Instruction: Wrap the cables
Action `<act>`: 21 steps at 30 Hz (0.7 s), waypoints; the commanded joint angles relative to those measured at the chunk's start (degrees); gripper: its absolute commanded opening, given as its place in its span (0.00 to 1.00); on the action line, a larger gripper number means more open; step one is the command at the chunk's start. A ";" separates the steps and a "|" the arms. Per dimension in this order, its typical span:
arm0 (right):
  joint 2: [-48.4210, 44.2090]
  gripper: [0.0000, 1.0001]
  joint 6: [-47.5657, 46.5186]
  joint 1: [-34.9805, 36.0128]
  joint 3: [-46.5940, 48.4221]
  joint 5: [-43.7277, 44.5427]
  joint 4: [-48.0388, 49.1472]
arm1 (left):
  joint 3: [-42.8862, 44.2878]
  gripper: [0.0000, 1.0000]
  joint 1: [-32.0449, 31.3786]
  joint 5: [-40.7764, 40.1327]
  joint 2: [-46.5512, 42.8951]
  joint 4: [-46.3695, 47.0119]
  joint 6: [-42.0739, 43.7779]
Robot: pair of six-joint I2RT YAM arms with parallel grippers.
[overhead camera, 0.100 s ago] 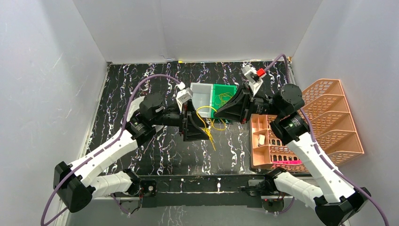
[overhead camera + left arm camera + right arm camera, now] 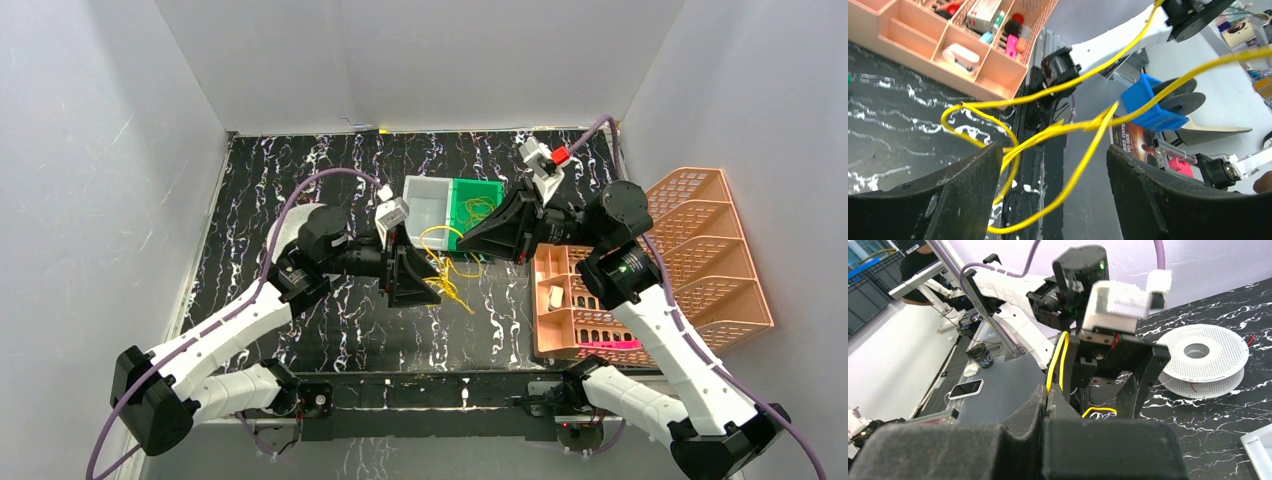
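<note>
Centrally, a tangle of thin yellow cables (image 2: 441,238) is seen hanging in loose loops above the black marbled table (image 2: 330,170), strung between the two grippers. One part of the bundle is pinched in the right gripper (image 2: 1046,393), whose jaws are closed tight on it; in the right wrist view a yellow strand is seen rising out of the pressed-together fingertips. The cables also pass through the left gripper (image 2: 1053,160), whose jaws are held well apart. In the left wrist view several strands run through the gap, one loop lying against the inner face of one finger (image 2: 963,185), and nothing is clamped. Loose ends trail down toward the table just right of the left gripper.

Just behind the cables, a white tray (image 2: 425,205) and a green bin (image 2: 492,190) are set side by side, with more yellow wire visible in the green one. A pink organiser (image 2: 555,335) is placed to the right. A white perforated spool (image 2: 1215,352) is shown lying flat on the table beyond the left gripper in the right wrist view.
</note>
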 commanded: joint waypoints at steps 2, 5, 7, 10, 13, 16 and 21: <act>-2.51 0.00 -0.23 0.28 3.25 1.02 2.22 | -3.77 0.70 -0.21 -1.29 -2.14 -0.54 2.24; -2.50 0.00 -0.28 0.28 3.44 1.28 2.01 | -4.25 0.61 -0.21 -1.49 -2.66 -1.24 2.57; -2.65 0.00 -0.48 0.28 3.49 1.67 1.86 | -4.38 0.50 -0.21 -1.69 -3.23 -1.67 2.85; -2.81 0.00 -1.12 0.28 3.77 2.32 0.86 | -4.38 0.34 -0.21 -2.07 -3.93 -2.90 3.43; -2.85 0.00 -2.29 0.28 3.98 2.91 -0.88 | -4.47 0.26 -0.21 -2.97 -4.97 -4.63 4.15; -2.98 0.00 -3.16 0.28 4.02 3.54 -2.35 | -4.10 0.39 -0.21 -5.09 -6.57 -7.26 5.08; -3.03 0.00 -3.38 0.28 4.06 3.64 -3.01 | -3.44 0.73 -0.21 -11.75 -10.75 -13.15 8.41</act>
